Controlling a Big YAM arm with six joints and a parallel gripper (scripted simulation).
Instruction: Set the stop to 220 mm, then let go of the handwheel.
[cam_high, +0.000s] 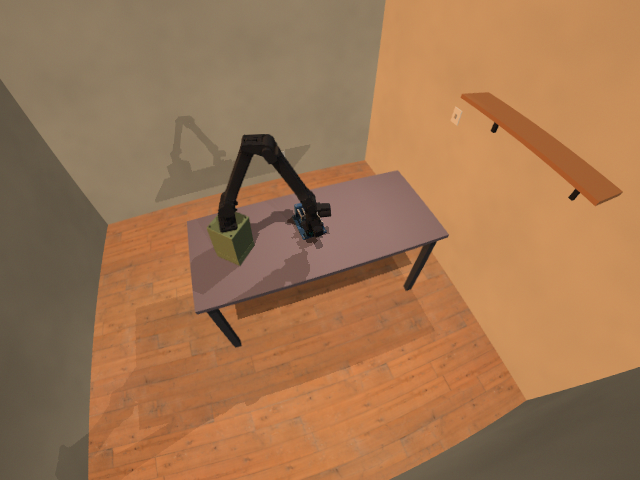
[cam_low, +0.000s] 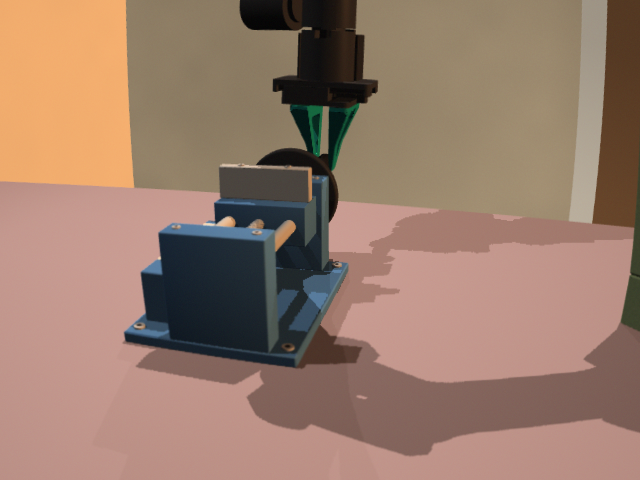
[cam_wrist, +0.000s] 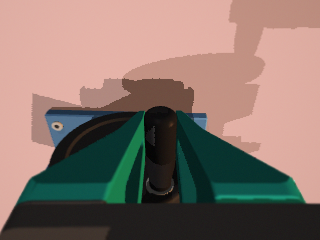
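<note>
A blue fixture (cam_high: 298, 221) stands on the table. Its stop, a grey upright plate (cam_low: 265, 183) on a blue carriage (cam_low: 261, 212), sits on rods close to the rear block and away from the front end block (cam_low: 217, 289). No scale reading is legible. The black handwheel (cam_low: 332, 200) (cam_wrist: 95, 131) is behind the rear block, partly hidden by it and by the fingers. Its upright black knob (cam_wrist: 160, 132) is near the top right of the wheel in the exterior view. My gripper (cam_low: 324, 161) (cam_wrist: 160, 121) points down, its green fingers shut on the knob, one on each side.
The green base block (cam_high: 230, 245) carries the arm at the left end of the table (cam_high: 372, 206). The low blue side block (cam_low: 155, 291) and base plate (cam_wrist: 199, 121) with screws flank the fixture. A wooden shelf (cam_high: 542, 144) is on the orange wall, well away from the arm.
</note>
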